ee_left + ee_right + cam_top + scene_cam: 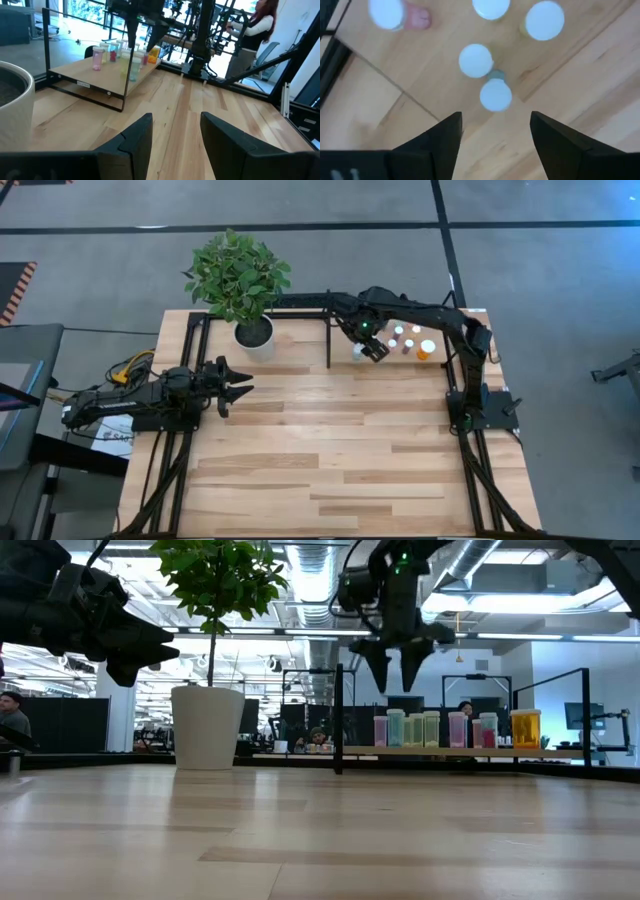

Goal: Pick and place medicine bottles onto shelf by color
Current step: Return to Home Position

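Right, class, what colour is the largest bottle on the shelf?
Orange-yellow. The largest bottle shows best in the low view, standing at one end of the shelf.

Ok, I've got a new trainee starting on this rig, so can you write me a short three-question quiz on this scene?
1. True or false: the right arm's jaws are shut on a bottle.
2. Where do the medicine bottles stand? A. on the bare tabletop; B. on the shelf; C. on the floor.
3. Short answer: what colour is the largest bottle?

Key: 1. False. They hang open and empty above the shelf. 2. B. 3. Orange.
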Robot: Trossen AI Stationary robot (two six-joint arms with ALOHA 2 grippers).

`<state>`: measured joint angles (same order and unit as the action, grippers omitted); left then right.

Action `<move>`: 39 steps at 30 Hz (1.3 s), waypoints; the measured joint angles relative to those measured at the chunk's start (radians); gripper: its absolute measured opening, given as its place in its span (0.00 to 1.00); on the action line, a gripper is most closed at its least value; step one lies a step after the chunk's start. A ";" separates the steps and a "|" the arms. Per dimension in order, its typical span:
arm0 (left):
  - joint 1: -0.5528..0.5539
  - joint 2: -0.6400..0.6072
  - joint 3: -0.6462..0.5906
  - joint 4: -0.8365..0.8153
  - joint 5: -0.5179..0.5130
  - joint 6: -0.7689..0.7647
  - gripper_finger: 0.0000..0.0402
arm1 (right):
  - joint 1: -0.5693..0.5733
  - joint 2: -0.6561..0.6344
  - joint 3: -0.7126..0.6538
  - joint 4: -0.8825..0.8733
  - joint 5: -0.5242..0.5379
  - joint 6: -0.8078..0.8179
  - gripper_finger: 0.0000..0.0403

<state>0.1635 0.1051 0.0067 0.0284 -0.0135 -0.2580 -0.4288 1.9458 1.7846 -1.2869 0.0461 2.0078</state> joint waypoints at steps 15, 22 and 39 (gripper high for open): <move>0.000 0.000 0.000 0.000 0.000 0.000 0.38 | 0.273 -0.311 -0.016 -0.084 0.546 -0.123 0.61; 0.000 0.000 0.000 0.000 0.000 0.000 0.38 | 0.487 -0.492 -0.443 0.195 0.992 0.165 0.61; 0.000 0.000 0.000 0.000 0.000 0.000 0.38 | 0.522 -0.782 -0.866 0.860 0.746 -0.548 0.61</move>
<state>0.1633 0.1049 0.0070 0.0284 -0.0139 -0.2577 0.0933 1.1642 0.9188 -0.4266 0.7924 1.4597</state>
